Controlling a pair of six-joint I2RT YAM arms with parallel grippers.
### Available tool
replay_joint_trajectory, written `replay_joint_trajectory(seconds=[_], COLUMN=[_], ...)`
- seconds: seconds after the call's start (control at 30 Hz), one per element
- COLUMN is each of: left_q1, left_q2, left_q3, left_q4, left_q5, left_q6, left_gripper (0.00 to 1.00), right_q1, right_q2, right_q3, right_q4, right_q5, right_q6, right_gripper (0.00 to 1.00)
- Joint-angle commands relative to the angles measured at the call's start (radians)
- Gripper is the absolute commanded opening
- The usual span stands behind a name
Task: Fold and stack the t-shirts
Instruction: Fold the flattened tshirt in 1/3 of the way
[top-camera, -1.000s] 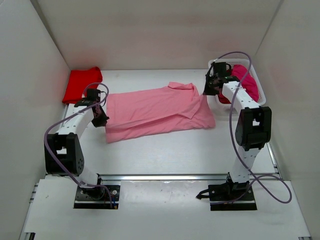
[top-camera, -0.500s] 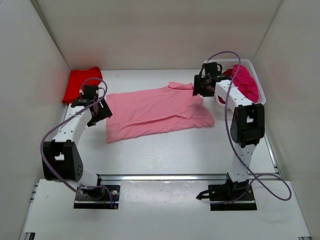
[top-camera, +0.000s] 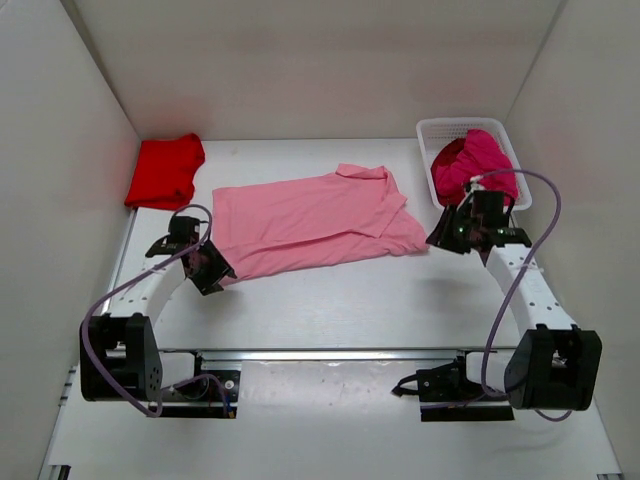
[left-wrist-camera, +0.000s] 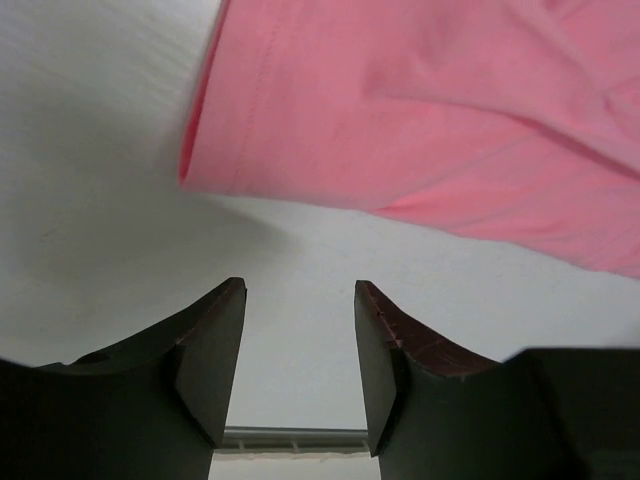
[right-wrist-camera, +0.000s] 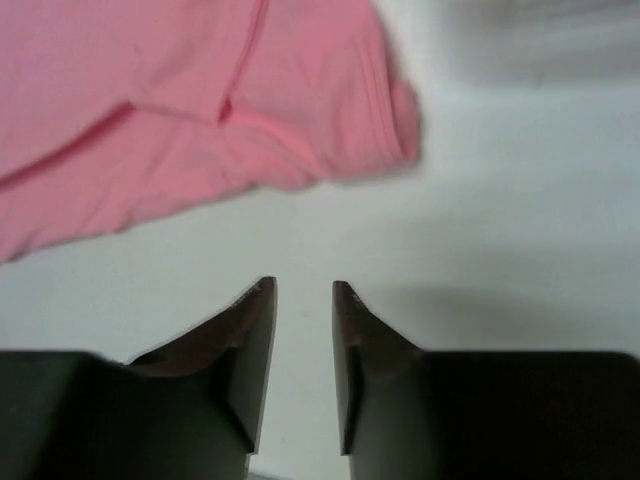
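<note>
The light pink t-shirt (top-camera: 310, 225) lies spread out across the middle of the table (top-camera: 350, 300), its collar end towards the right and some folds along its near edge. The bright red t-shirt (top-camera: 165, 170) sits folded in the far left corner, well apart from it. The deep magenta t-shirts (top-camera: 478, 162) are heaped in the white basket (top-camera: 440, 127) at the far right.

The left gripper (top-camera: 212, 272) hangs low just beside the pink shirt's near left corner. In its wrist view the fingers (left-wrist-camera: 205, 350) stand well apart, with only bare table between them and the shirt's hem beyond the tips. The right gripper (top-camera: 440, 238) is near the shirt's right sleeve. Its fingers (right-wrist-camera: 250, 340) are parted by a narrow gap and hold nothing, with the sleeve edge just past them.
</note>
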Motion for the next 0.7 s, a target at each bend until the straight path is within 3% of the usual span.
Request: replay_joint_trajectory(seconds=[0.0,0.03,0.13,0.27,0.37,0.67], left_q1=[0.007,0.009,0.078,0.063,0.09,0.052], left_q2=[0.001,0.014,0.049,0.064,0.084,0.072], left_q3=[0.046,0.048,0.022,0.002,-0.029,-0.084], left_q4=[0.079,0.085,0.12,0.157,0.2,0.254], left_q5=[0.018,0.009,0.035,0.006,0.004,-0.057], left_q6=[-0.064,-0.071,-0.081,-0.098,-0.116,-0.175], left_gripper=[0.58,0.58,0.6,0.62,0.65,0.62], right_q1=[-0.056,-0.075,-0.064,-0.101,-0.098,-0.128], right_q2=[-0.018,-0.004,0.062,0.105,0.143,0.151], right_q3=[-0.133,-0.156,-0.164,-0.191,-0.211,-0.37], right_q4=[0.145,0.158,0.209,0.33,0.4,0.678], right_q5=[-0.138,-0.166,-0.126,-0.157,-0.129,-0.112], right_q6=[0.077,0.101,0.129,0.228,0.255,0.465], right_gripper=[0.39,0.44,0.46,0.54,0.54,0.53])
